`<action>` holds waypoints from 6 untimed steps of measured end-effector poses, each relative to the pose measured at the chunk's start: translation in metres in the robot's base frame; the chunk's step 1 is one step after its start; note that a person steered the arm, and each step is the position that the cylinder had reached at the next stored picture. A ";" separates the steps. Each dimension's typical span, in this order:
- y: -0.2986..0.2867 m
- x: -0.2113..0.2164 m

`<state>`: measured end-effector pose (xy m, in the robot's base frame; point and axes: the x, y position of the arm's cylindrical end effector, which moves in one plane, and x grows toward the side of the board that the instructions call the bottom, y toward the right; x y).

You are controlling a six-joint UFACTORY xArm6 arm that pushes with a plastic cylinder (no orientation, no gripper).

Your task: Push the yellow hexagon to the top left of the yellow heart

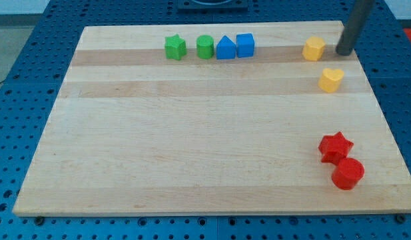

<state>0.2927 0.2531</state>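
Observation:
The yellow hexagon (314,48) lies near the top right of the wooden board (192,147). The yellow heart (331,79) lies just below and slightly right of it, apart from it. My tip (343,52) is on the board right of the hexagon, a small gap away, and above the heart. The dark rod rises to the view's top right.
A green star (175,47), green cylinder (204,47), blue house-shaped block (225,48) and blue cube (245,45) form a row at the top middle. A red star (335,147) and red cylinder (348,173) touch at the lower right. The board's right edge is near the tip.

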 end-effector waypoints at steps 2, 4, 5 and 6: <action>-0.055 -0.026; -0.057 -0.025; -0.064 -0.008; -0.065 -0.009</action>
<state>0.2841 0.1878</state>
